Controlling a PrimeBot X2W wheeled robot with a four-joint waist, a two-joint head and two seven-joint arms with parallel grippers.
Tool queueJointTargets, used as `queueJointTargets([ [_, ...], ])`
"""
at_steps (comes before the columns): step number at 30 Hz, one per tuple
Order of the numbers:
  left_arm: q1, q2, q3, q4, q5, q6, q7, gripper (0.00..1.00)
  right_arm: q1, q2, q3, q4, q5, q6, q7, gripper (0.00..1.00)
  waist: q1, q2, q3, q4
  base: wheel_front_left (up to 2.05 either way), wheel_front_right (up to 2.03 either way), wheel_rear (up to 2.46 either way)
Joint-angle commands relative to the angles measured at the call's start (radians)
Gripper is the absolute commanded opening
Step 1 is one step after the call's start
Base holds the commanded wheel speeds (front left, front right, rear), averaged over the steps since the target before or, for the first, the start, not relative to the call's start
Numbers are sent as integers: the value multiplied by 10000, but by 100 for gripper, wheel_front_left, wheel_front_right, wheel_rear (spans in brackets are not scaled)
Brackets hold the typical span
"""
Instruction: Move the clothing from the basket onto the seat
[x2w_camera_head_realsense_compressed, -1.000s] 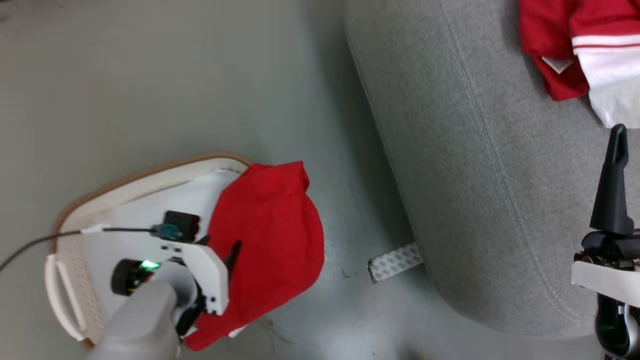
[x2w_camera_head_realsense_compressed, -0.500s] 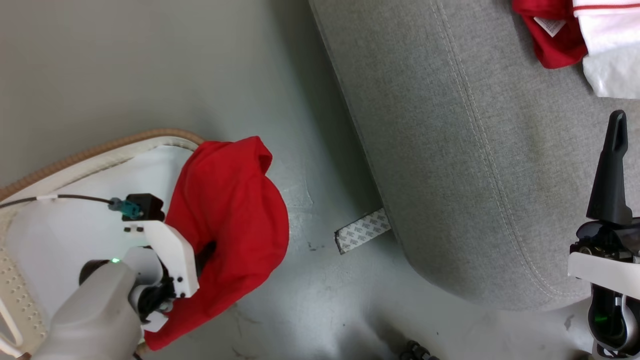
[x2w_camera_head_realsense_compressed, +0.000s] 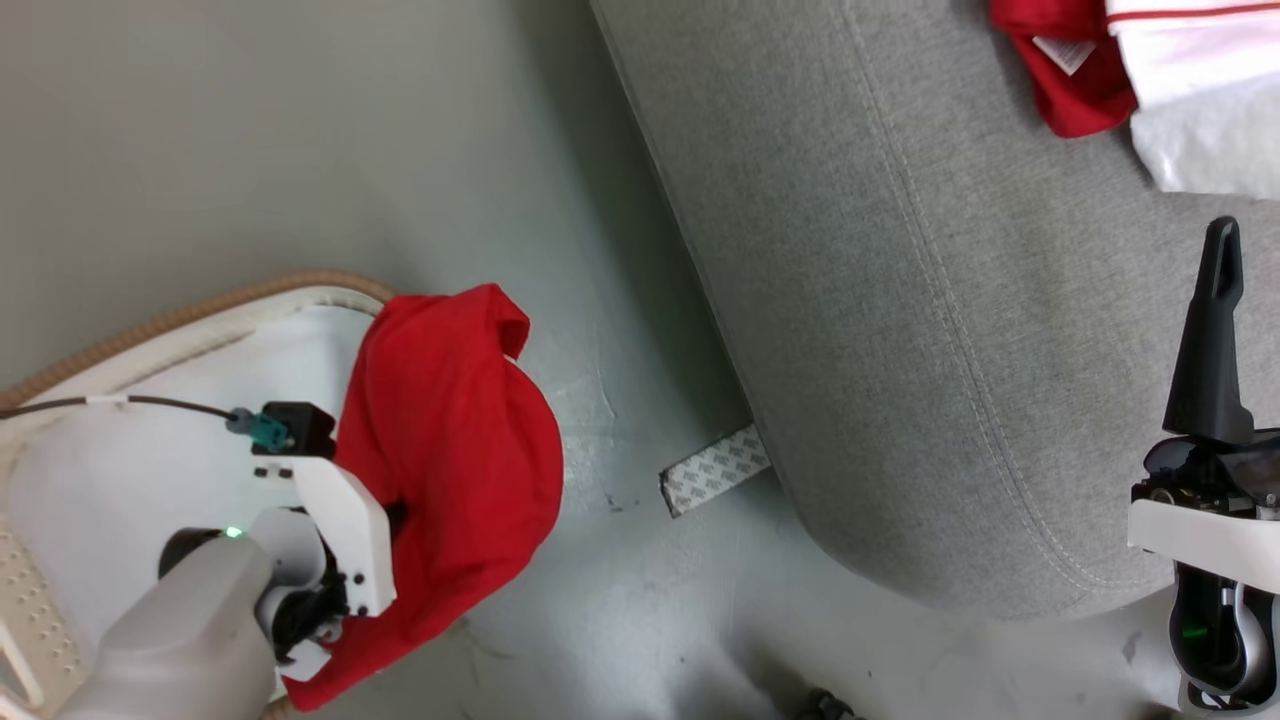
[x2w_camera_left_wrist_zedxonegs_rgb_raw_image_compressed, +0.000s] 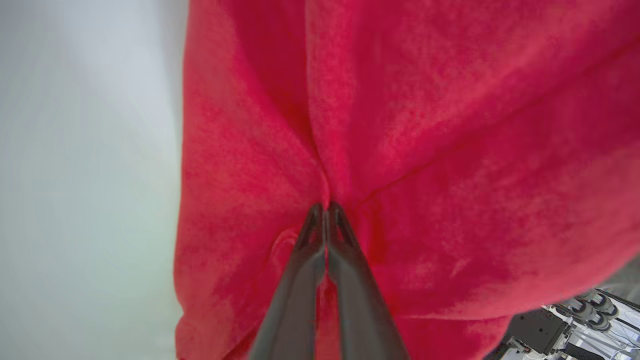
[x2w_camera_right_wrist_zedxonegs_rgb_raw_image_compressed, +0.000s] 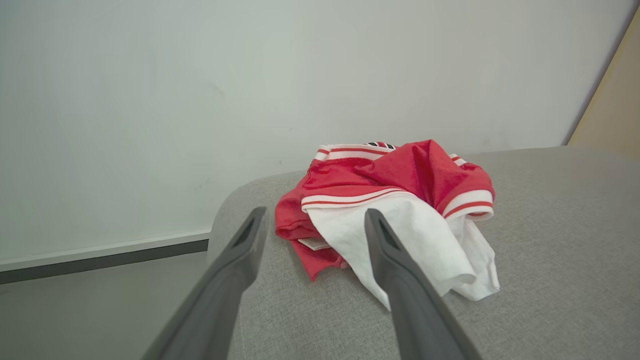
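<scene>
My left gripper (x2w_camera_left_wrist_zedxonegs_rgb_raw_image_compressed: 325, 207) is shut on a plain bright red garment (x2w_camera_head_realsense_compressed: 450, 450), its fingertips pinching a fold of the cloth (x2w_camera_left_wrist_zedxonegs_rgb_raw_image_compressed: 425, 150). The garment hangs over the right rim of the white basket (x2w_camera_head_realsense_compressed: 200, 315), low at the left of the head view. On the light-grey seat (x2w_camera_head_realsense_compressed: 950, 350) lies a crumpled red garment with white panels and stripes (x2w_camera_head_realsense_compressed: 1150, 70) (x2w_camera_right_wrist_zedxonegs_rgb_raw_image_compressed: 400, 200). My right gripper (x2w_camera_right_wrist_zedxonegs_rgb_raw_image_compressed: 315, 215) stands open and holds nothing. It hovers over the seat (x2w_camera_right_wrist_zedxonegs_rgb_raw_image_compressed: 550, 225), a little short of that garment, and sits at the right edge of the head view (x2w_camera_head_realsense_compressed: 1222, 245).
A pale liner sheet (x2w_camera_head_realsense_compressed: 150, 450) covers the inside of the basket. A patterned strip of tape (x2w_camera_head_realsense_compressed: 715, 470) lies on the grey floor between basket and seat. A thin black cable (x2w_camera_head_realsense_compressed: 150, 402) runs to my left wrist. A pale wall (x2w_camera_right_wrist_zedxonegs_rgb_raw_image_compressed: 250, 75) rises behind the seat.
The head camera has moved, so the whole scene has slid left and up. My left gripper has closed on the red garment. The right gripper stays open over the seat.
</scene>
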Motion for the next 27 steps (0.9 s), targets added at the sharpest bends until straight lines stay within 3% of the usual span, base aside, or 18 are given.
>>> queueJointTargets([
  [1, 32, 2, -108, 23, -164, 6, -138, 0, -33, 25, -35, 40, -128, -24, 0, 100, -1, 0, -211, 81, 0, 0, 0],
  [16, 540, -837, -1432, -54, -1446, 5, -1959, 0, 619, 0, -318, 130, -1122, -24, 0, 100, -1, 0, -2799, 1187, 0, 0, 0],
  [27, 795, -1432, -2650, -912, -1755, 5, -4197, 0, 1510, -687, -249, 450, -1137, -24, 0, 100, -1, 0, -5016, 2565, 0, 0, 0],
])
